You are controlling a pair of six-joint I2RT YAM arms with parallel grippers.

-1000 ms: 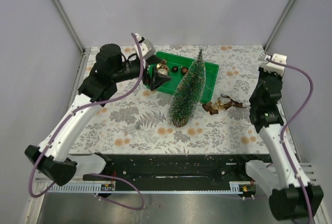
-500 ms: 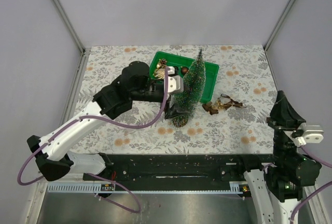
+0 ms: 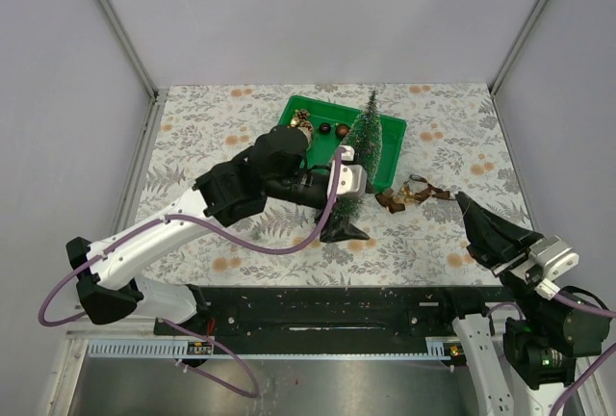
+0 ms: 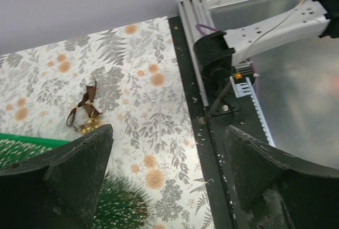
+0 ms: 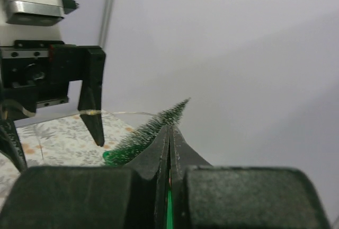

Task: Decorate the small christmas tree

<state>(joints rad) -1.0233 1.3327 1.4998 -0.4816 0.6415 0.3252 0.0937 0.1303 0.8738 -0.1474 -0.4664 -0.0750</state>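
Note:
The small christmas tree (image 3: pixel 367 135) leans over the green tray (image 3: pixel 391 128), its frosted bristles (image 4: pixel 114 208) showing low in the left wrist view. My left gripper (image 3: pixel 339 223) is open wide at the tree's lower part, which it hides from above. The bristles lie between the jaws, nearer the left finger, and nothing is gripped (image 4: pixel 168 129). My right gripper (image 3: pixel 474 216) is shut on a thin wire at the right of the table, pointing toward the tree (image 5: pixel 170 127). The wire (image 5: pixel 127 113) runs from the right gripper's fingertips.
Small ball ornaments (image 3: pixel 332 130) and a pine cone (image 3: pixel 301 117) lie in the tray. A brown ribbon with gold beads (image 3: pixel 409 195) lies on the floral cloth right of the tree (image 4: pixel 85 115). The black front rail (image 3: pixel 318 305) runs along the near edge.
My left arm has swung from the tray down to the tree's base, jaws opening slightly wider. My right arm has moved in from the far right toward the middle.

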